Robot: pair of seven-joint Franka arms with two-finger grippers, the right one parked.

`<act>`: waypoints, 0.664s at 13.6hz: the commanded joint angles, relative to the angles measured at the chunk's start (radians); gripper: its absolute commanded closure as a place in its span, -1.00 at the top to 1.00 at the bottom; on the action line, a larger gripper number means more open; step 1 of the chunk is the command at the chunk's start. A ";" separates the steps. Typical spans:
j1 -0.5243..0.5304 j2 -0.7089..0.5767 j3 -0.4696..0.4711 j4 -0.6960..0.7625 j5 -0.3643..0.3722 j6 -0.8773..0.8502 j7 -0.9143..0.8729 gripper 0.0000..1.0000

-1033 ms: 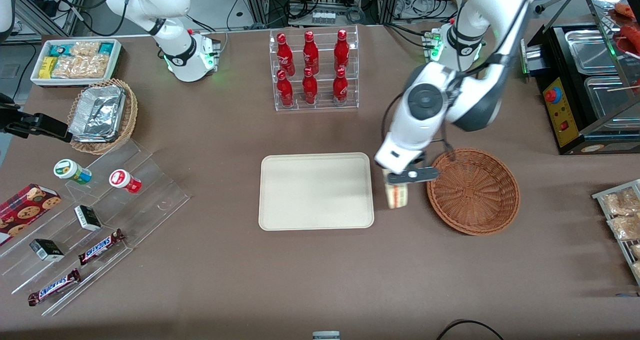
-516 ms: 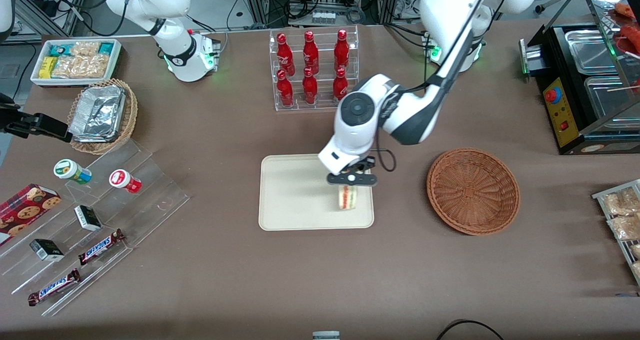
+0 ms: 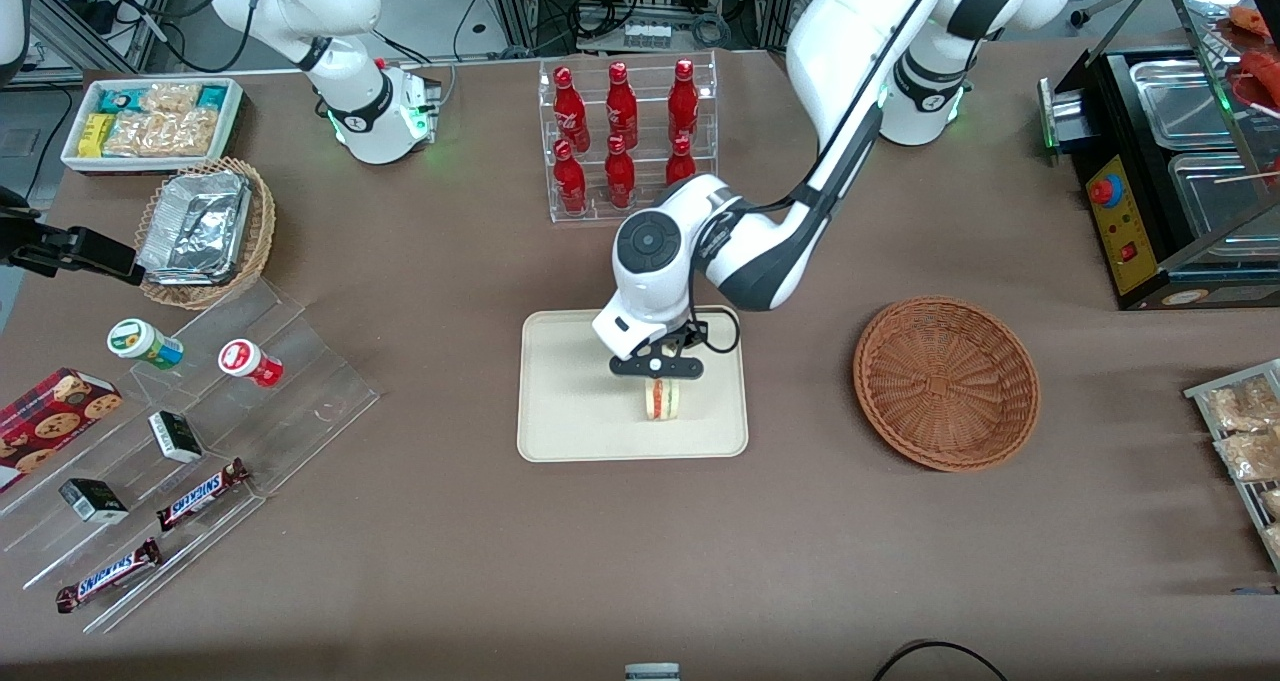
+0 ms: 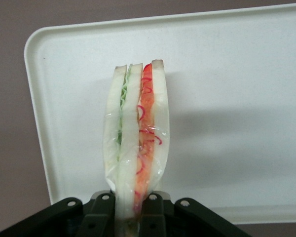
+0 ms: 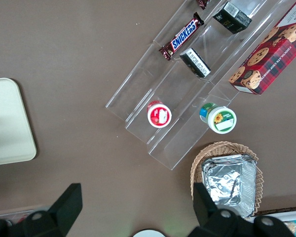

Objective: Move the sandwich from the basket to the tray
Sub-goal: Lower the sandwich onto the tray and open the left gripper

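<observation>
From the front, the pincer hangs above the tray, over the half nearer the basket, and the sandwich stands on end beneath it with its filling edge toward the camera. The basket sits bare on the tabletop, well apart from the tray. The sandwich looks close to the tray floor, though whether it touches cannot be told from this view.

From the left wrist, the pincer is closed on the sandwich, its fingers pressing the bread from both sides at one end of the wedge. The wedge stretches away from the grip across the tray, with one rounded corner and rim in sight, so it lies well inside the edge.

The step in hand looks like the set-down. Done well, the arm would lower straight until the wedge rests on the tray, open only then, and lift clear vertically. A narrow wedge on end may topple or cling to a finger.

The right wrist view shows a corner of the tray, the clear snack shelf and the basket with foil trays.
</observation>
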 commanded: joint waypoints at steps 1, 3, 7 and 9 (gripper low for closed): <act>-0.020 0.059 0.016 0.082 0.019 -0.025 -0.038 -1.00; -0.022 0.068 0.014 0.082 0.022 -0.022 -0.035 -1.00; -0.022 0.076 0.014 0.080 0.022 -0.001 -0.024 -1.00; -0.022 0.074 0.014 0.082 0.020 -0.001 -0.024 0.42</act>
